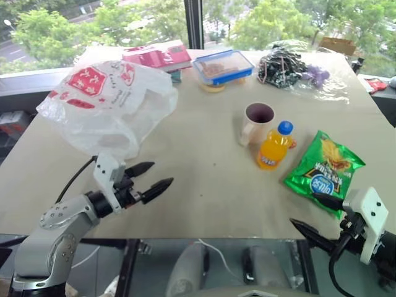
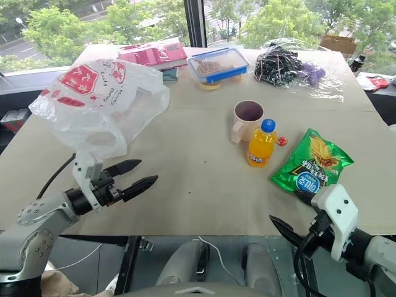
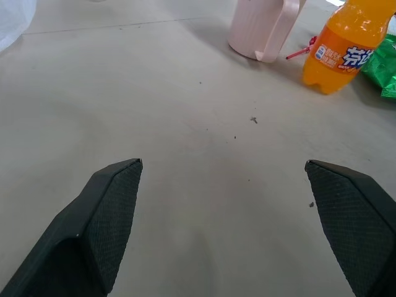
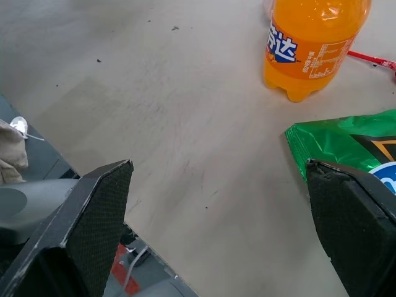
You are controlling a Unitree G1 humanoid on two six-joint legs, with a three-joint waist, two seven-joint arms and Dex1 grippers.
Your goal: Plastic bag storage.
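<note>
Left end effector (image 1: 148, 176) is hovering low over the near left part of the beige worktop (image 1: 204, 185) with its two black fingers spread wide and holding nothing. Right end effector (image 1: 315, 216) is hanging at the near right edge, likewise spread wide and empty, one fingertip lying just beside the green shiny chips packet (image 1: 325, 167).

Plastic bag (image 1: 108, 105), a large crinkly translucent white thin-film bag with red printed panels, is sitting puffed up on the far left of the worktop, just beyond the left end effector and apart from it. A pale pink cup (image 1: 257, 122) and a small orange soda bottle with a blue cap (image 1: 274, 146) are standing together mid-worktop, well apart from the bag.

Judged risks:
- Thin film is likely to be slipping or tearing if pinched by one layer only.
- Air trapped in the bag is likely to be springing it open again during compacting.
- A sweeping right arm could be knocking over the bottle or dragging the packet, given how near they lie.
</note>
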